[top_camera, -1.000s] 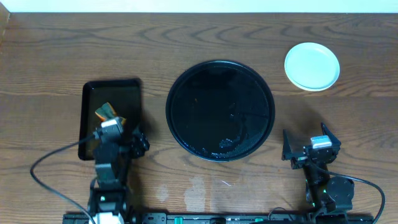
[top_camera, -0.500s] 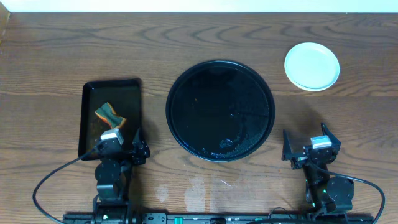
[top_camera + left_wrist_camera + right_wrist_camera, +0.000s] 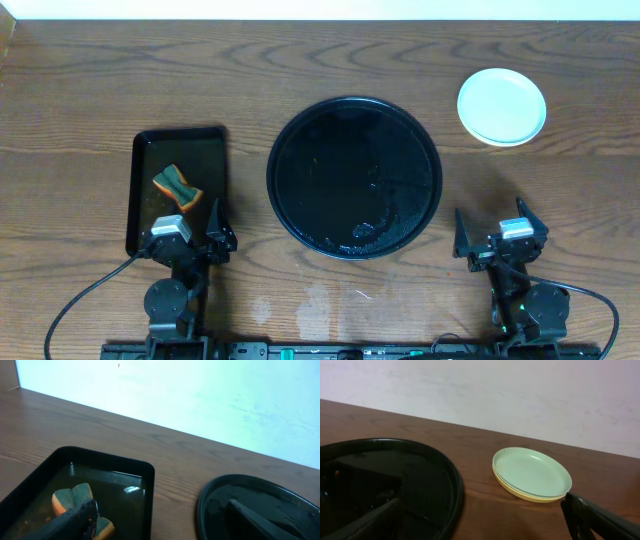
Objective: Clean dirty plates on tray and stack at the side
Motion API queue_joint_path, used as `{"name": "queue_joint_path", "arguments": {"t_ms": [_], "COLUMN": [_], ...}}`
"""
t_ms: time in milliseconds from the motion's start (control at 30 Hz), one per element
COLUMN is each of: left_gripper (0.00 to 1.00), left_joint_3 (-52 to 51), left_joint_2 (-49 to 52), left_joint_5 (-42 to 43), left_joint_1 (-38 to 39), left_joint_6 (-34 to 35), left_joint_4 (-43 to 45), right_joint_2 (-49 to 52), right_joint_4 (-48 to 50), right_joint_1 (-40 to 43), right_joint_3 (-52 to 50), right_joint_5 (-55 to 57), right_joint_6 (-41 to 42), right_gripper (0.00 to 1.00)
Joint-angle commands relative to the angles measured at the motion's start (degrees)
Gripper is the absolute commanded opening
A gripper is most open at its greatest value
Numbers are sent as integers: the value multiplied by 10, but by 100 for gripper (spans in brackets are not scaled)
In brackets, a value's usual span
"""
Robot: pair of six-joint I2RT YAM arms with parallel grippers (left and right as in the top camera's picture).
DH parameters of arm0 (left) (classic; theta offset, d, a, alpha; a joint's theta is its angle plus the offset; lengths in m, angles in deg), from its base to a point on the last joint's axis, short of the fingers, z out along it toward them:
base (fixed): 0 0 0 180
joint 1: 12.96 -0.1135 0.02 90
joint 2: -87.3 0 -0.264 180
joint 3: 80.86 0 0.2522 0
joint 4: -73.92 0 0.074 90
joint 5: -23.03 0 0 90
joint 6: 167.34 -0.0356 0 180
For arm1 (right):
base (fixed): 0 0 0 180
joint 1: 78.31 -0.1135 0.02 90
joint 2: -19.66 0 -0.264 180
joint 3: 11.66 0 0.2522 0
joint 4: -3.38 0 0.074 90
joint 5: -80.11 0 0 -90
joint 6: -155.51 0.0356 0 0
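The plates [image 3: 502,106] sit in one stack at the far right of the table; in the right wrist view a mint plate [image 3: 532,472] lies on top with a yellow rim under it. The round black tray [image 3: 354,177] stands in the middle with no plates on it, only wet streaks; it also shows in the right wrist view [image 3: 435,467] and the left wrist view [image 3: 220,495]. My left gripper [image 3: 190,232] is open and empty at the near end of the rectangular tray. My right gripper [image 3: 495,235] is open and empty, near the front right.
A rectangular black tray [image 3: 215,140] at the left holds liquid and an orange-and-green sponge [image 3: 176,187], seen in the left wrist view [image 3: 70,497] just beyond my left finger. Cables run from both wrists out of the overhead view.
My left arm has risen, away from the sponge, which stays in the rectangular tray. The right arm has not moved.
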Motion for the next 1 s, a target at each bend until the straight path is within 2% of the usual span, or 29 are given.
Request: {"name": "queue_joint_path", "arguments": {"t_ms": [0,200,967], "left_gripper": [82,82,82], "left_joint_3": [-5,-5,-5], "left_joint_2": [-5,-5,-4], "left_joint_5": [-16,-14,-14], "left_joint_1": [8,9,9], "left_joint_6": [-14,-45,-44], "left_joint_4": [-28,-29,-27], "right_joint_2": [-4,-4,-4], "right_joint_4": [-2,-2,-2], "right_joint_1": [-5,-5,-5], "right_joint_3": [-1,-1,-1], "right_joint_5": [2,2,2], "right_joint_6": [-4,-4,-4], "right_gripper": [99,99,99]}}
